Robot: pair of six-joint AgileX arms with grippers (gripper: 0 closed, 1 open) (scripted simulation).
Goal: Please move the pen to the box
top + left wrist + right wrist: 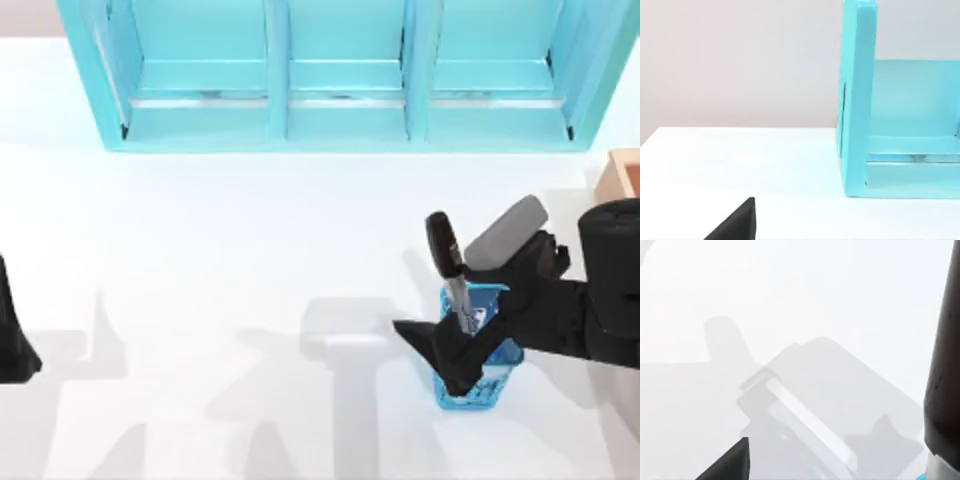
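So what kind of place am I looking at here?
Likely a rendered tabletop workspace, not a real room: a plain white table, a big light-blue shelf unit at its back, and a small blue basket holding a pen, with the right gripper at it.

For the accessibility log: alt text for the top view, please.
The right gripper is at the pen standing in a blue basket; the tan box is at the right edge, a light-blue shelf behind.
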